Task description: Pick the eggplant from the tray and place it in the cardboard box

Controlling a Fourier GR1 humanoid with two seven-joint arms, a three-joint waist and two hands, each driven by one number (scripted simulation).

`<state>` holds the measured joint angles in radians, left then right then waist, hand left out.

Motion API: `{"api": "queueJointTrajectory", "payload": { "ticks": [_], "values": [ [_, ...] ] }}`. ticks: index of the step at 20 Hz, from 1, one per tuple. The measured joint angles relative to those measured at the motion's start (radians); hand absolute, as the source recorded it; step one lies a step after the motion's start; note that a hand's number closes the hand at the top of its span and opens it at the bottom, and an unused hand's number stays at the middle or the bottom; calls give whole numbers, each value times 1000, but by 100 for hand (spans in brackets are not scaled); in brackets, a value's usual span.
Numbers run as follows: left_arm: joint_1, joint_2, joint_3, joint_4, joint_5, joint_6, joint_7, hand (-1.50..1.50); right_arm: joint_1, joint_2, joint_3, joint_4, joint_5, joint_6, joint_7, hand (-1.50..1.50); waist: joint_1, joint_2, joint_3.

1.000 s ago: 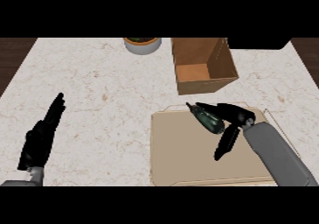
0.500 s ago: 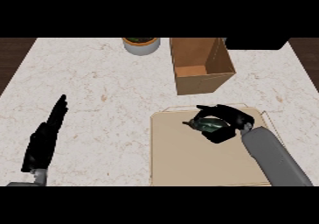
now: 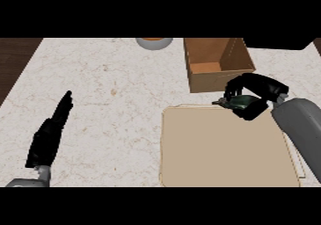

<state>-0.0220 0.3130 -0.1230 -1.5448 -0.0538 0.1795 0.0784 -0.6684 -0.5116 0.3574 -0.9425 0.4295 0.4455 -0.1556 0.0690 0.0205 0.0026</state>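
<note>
**Q:** What shows at the left of the counter?

**A:** My left hand [image 3: 49, 136] rests on the pale counter [image 3: 117, 83], fingers straight and holding nothing, well apart from the work. A grey plant pot sits at the far edge.

**Q:** And moving right?

**A:** The tan tray [image 3: 221, 149] lies near me, and the cardboard box [image 3: 218, 63] stands open just beyond its far edge. The eggplant [image 3: 239, 102] is over the tray's far right corner, close to the box's near wall. My right hand [image 3: 261, 90] has its fingers curled round it, so only the dark green body and stem end show.

**Q:** Which step is this?

**A:** The carry, I judge. The grasp looks made, though from this steep view I cannot tell whether the eggplant has cleared the tray.

**Q:** What does the next move call for?

**A:** It calls for travel away from me and a little left, high enough to pass the box's near wall. The fingers open only once the eggplant is above the box's opening.
</note>
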Motion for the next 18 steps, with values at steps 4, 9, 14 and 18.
{"api": "queueJointTrajectory", "payload": {
  "ticks": [4,9,14,18],
  "values": [
    [-14,-1,-10,-7,-1,-10,-8,0,-68,-119,20,8,94,-71,-183,150,30,21,6],
    [-39,-4,-16,-4,-3,-17,-4,0,-127,-220,-1,82,159,-201,-405,150,44,37,8],
    [-54,-13,-28,-5,-12,-15,4,0,-178,-269,-56,209,151,-273,-615,150,56,41,8],
    [-65,-14,-30,1,-12,-20,8,0,-223,-266,-122,290,61,-224,-769,150,59,40,8]
  ]
}}
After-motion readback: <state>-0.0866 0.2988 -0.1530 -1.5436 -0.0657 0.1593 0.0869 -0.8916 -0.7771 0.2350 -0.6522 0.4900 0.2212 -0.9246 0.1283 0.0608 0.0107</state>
